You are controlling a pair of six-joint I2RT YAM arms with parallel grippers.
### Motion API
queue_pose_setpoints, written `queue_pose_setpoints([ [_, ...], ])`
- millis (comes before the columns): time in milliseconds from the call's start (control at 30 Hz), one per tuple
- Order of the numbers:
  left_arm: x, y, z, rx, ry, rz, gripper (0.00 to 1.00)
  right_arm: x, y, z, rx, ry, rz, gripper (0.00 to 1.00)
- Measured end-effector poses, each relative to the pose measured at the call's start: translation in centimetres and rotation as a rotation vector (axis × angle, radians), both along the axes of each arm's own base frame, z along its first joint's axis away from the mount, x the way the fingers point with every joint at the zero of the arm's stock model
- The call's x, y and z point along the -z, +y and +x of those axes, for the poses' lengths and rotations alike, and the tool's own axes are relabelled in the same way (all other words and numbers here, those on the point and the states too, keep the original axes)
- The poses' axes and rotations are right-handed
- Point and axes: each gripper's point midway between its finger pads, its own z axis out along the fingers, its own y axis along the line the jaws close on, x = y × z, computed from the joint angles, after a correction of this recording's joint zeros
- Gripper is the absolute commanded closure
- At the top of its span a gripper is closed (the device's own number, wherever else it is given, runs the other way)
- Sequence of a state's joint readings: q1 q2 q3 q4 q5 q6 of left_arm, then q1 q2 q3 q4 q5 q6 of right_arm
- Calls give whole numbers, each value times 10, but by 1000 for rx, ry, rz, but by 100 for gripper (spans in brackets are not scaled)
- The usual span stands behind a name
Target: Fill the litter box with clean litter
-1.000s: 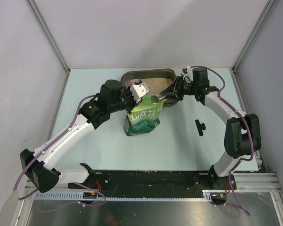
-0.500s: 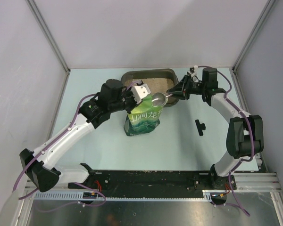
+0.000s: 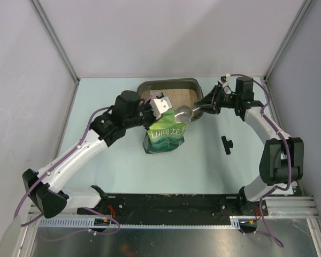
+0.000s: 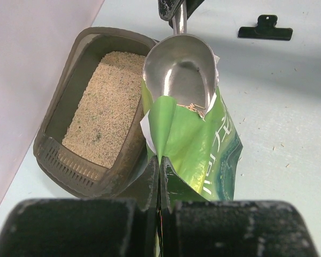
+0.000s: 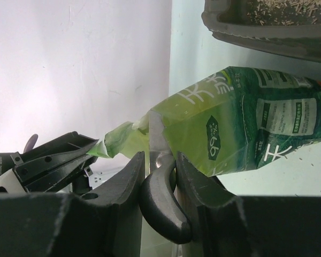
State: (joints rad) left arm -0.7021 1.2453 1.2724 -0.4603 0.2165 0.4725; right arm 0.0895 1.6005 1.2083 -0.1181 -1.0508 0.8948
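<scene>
The left gripper (image 4: 159, 206) pinches the top edge of the green printed pouch (image 4: 203, 144). The right gripper (image 5: 159, 167) clamps the handle of the silver metal scoop (image 4: 179, 72). The dark brown-grey plastic litter box (image 4: 69, 176), holding beige clean litter (image 4: 104, 107), lies just beyond both, against the pouch.

Jaws gripping scoop handle (image 5: 159, 209), green pouch (image 5: 246, 128) beyond, litter box (image 5: 267, 32) above

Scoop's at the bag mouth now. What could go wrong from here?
The left tool pinches only a thin fold of the bag; pushing the scoop in could pull it free or tip it. Carried to the box, litter may spill onto the table, where stray grains already lie.
</scene>
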Motion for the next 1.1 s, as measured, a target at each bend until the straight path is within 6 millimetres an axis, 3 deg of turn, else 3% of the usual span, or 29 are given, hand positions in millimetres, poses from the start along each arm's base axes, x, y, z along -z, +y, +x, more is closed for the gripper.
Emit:
queue_pose_setpoints([
  [567,-5,-3,-5,17,-24,23,100,-25,1,-6,48,-119,-240,100],
  [1100,-6,-2,-5,17,-30,32,100,-32,-4,-7,43,-113,-206,100],
])
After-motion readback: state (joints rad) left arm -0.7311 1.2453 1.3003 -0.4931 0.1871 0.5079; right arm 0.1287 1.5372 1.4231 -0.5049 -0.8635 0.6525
